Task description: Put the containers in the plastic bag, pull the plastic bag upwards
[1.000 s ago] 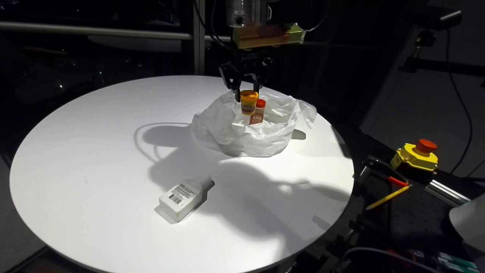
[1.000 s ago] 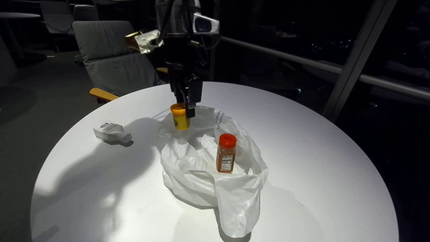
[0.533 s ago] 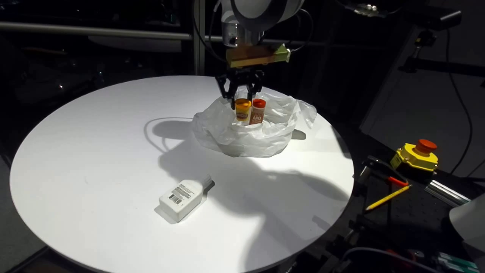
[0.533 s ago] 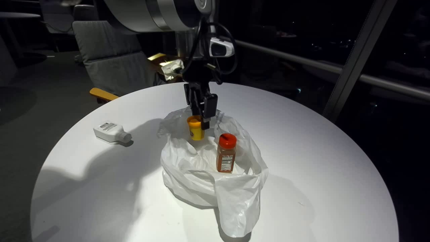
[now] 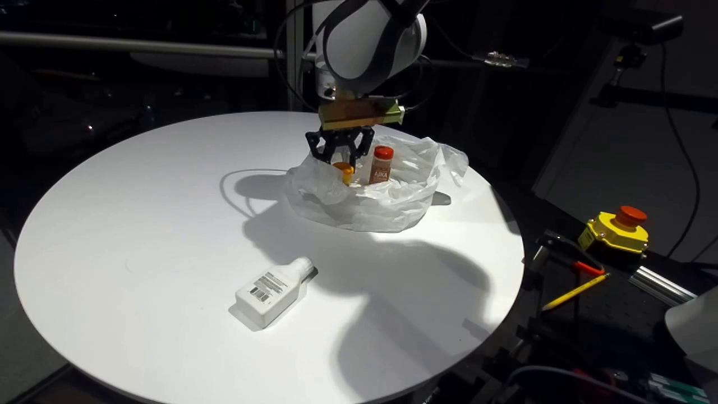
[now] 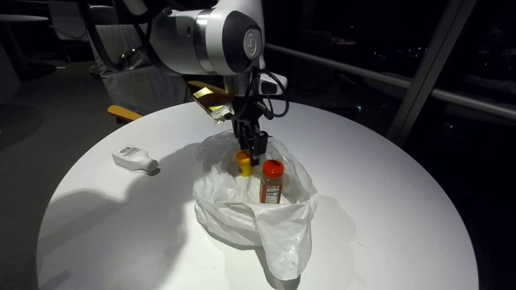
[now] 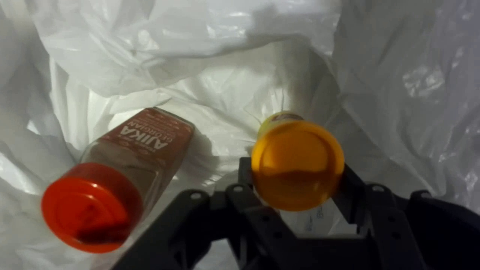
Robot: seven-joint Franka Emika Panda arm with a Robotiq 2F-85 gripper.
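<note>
Yellow tub [image 7: 298, 165] lower in bag [image 6: 225, 229] vs. earlier — claw [image 7: 297, 179] pinching it — nr "AJIKA" jar [image 7: 122, 174].

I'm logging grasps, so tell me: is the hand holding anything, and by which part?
Yes: the yellow tub, pinched in the hand by its upper end, at or just below the orange lid.

The plastic bag [image 6: 225, 227] ringed the claw [image 7: 296, 176] with crumpled walls, its mouth open upward. The yellow tub [image 7: 298, 161] filled the space inside the claw's grip. A red-capped jar [image 7: 150, 146] stood just beside the claw, leaving a narrow gap of bare plastic between; on the claw's far side hung a fold of the bag. Outside, well apart from the claw, a white bottle [image 5: 269, 294] lay on the surface [image 5: 140, 235], with open room between it and the bag.
</note>
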